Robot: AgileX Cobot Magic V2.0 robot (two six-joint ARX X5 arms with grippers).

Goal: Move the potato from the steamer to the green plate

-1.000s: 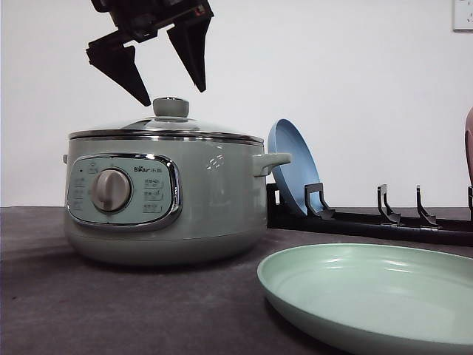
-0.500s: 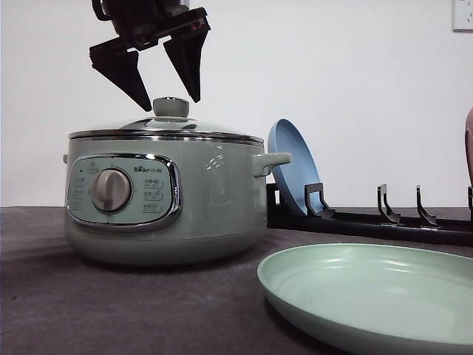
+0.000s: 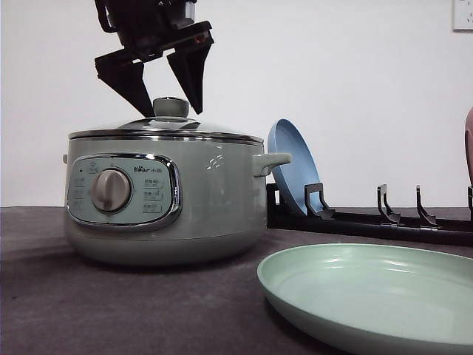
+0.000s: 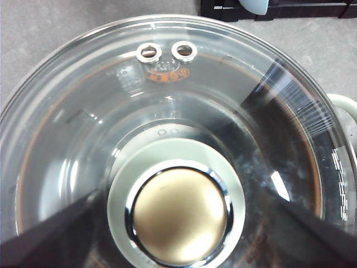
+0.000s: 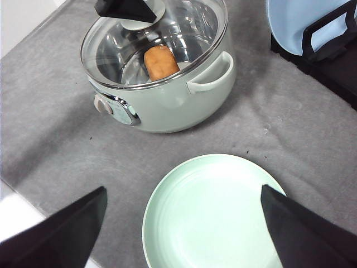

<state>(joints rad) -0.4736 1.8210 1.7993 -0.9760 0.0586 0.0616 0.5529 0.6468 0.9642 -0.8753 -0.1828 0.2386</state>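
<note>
The sage-green steamer point(image 3: 214, 200) stands on the left with its glass lid on. Through the lid, the orange-brown potato point(image 5: 160, 61) is lying inside the steamer point(image 5: 178, 106). My left gripper point(image 3: 170, 105) hangs open right over the lid, its black fingers on either side of the green lid knob point(image 3: 171, 108) and apart from it. The left wrist view looks straight down on that knob point(image 4: 178, 209), with a finger point(image 4: 44, 237) at each side. The pale green plate point(image 3: 369, 296) lies at the front right. My right gripper point(image 5: 184, 245) is open above the green plate point(image 5: 212, 206), holding nothing.
A blue plate point(image 3: 292, 166) stands upright in a black dish rack point(image 3: 384, 222) behind and to the right of the steamer. A brownish object point(image 3: 468, 144) pokes in at the far right edge. The table is covered with a grey cloth point(image 5: 50, 111).
My left gripper has come down, still open, from above the lid until its fingertips flank the lid knob. Everything else is as it was.
</note>
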